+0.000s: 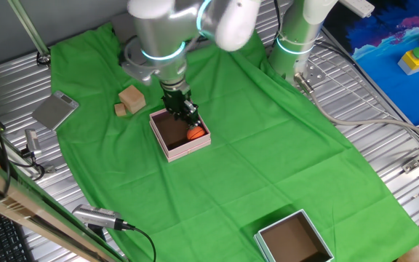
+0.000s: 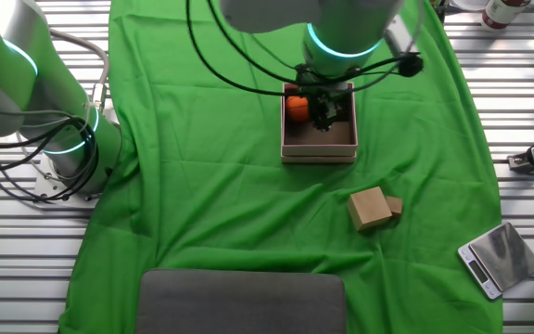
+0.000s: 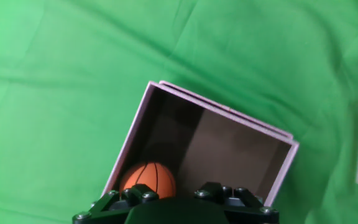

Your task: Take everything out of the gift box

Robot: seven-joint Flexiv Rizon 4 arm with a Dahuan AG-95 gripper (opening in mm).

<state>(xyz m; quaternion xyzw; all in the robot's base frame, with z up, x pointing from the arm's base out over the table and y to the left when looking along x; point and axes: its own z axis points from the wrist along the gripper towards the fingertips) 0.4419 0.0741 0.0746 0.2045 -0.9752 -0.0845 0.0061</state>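
Note:
The gift box (image 1: 188, 151) with pale pink walls and a dark brown inside sits on the green cloth. It also shows in the other fixed view (image 2: 318, 154) and in the hand view (image 3: 129, 143). The orange ball (image 1: 195, 134) lies in one corner of the box (image 2: 297, 105) (image 3: 146, 180). The tan wooden cube (image 1: 132, 97) stands outside on the cloth (image 2: 369, 208). My gripper (image 1: 185, 113) is low over the box, just beside the ball (image 2: 324, 110). Its jaws look apart and hold nothing (image 3: 180, 195).
A small brown block (image 1: 121, 110) leans against the cube. A larger teal-grey box (image 1: 278, 222) stands at the cloth's near edge. A silver scale (image 1: 55, 109) lies partly on the cloth. A grey pad (image 2: 239, 301) lies at the cloth's edge in the other fixed view.

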